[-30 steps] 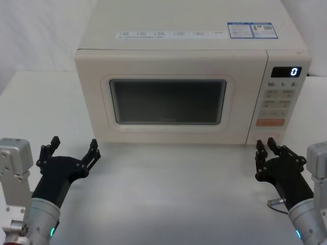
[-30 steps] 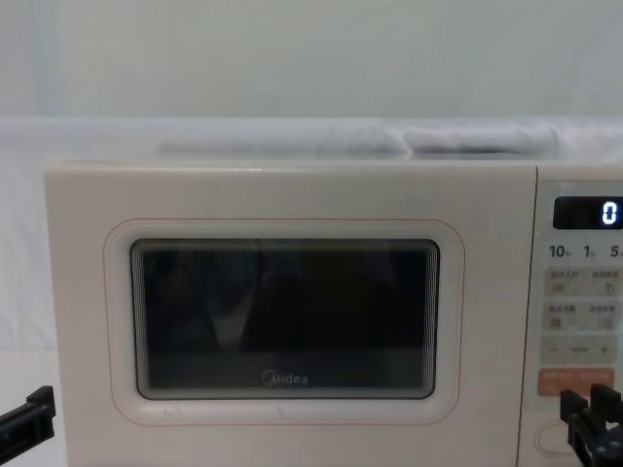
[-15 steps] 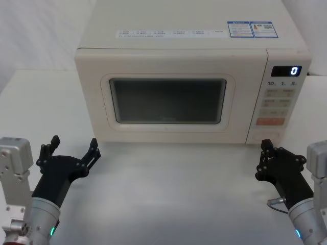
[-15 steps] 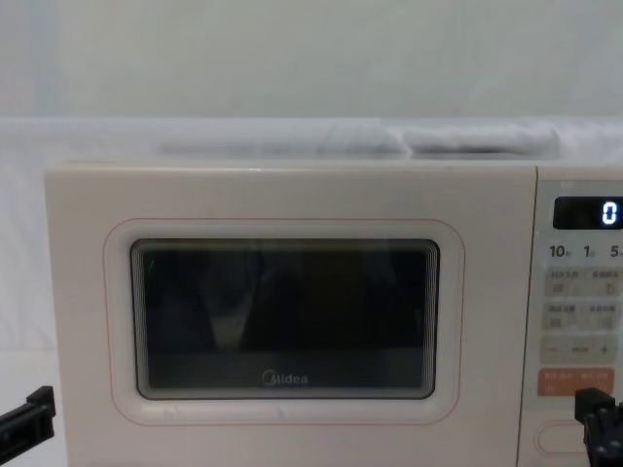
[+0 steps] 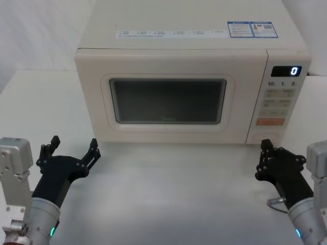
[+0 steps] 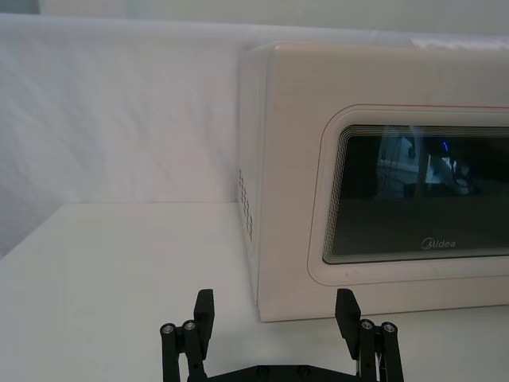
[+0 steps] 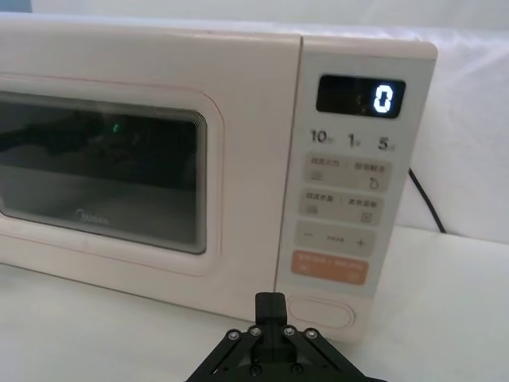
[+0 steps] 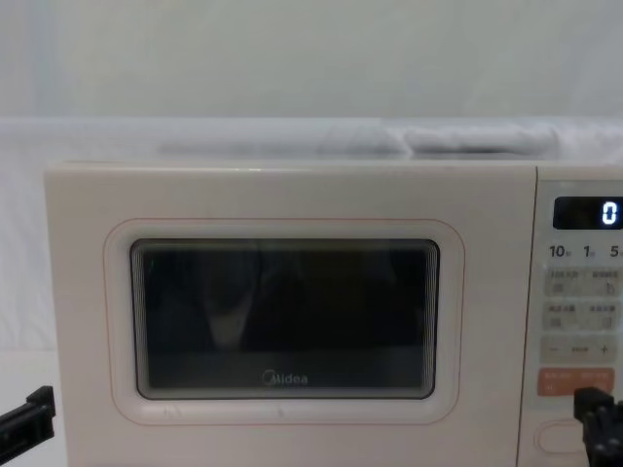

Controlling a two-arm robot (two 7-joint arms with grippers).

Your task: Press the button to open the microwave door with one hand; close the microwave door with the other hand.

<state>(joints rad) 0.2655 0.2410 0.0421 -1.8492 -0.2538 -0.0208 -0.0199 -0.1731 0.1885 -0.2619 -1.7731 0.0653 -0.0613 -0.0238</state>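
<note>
With my right gripper (image 5: 263, 154) pinched shut, I'd poke the stiff, springy button (image 7: 320, 312) squarely; left gripper (image 5: 71, 150) spread.

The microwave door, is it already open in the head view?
No, the microwave door sits flush and shut against the microwave front.

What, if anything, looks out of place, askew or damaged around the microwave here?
Nothing stands out. The microwave sits square on the table, its door shut flush and the display reading 0. The right claw, fingers together, hovers just short of the button; the left claw waits open near the front left corner.
</note>
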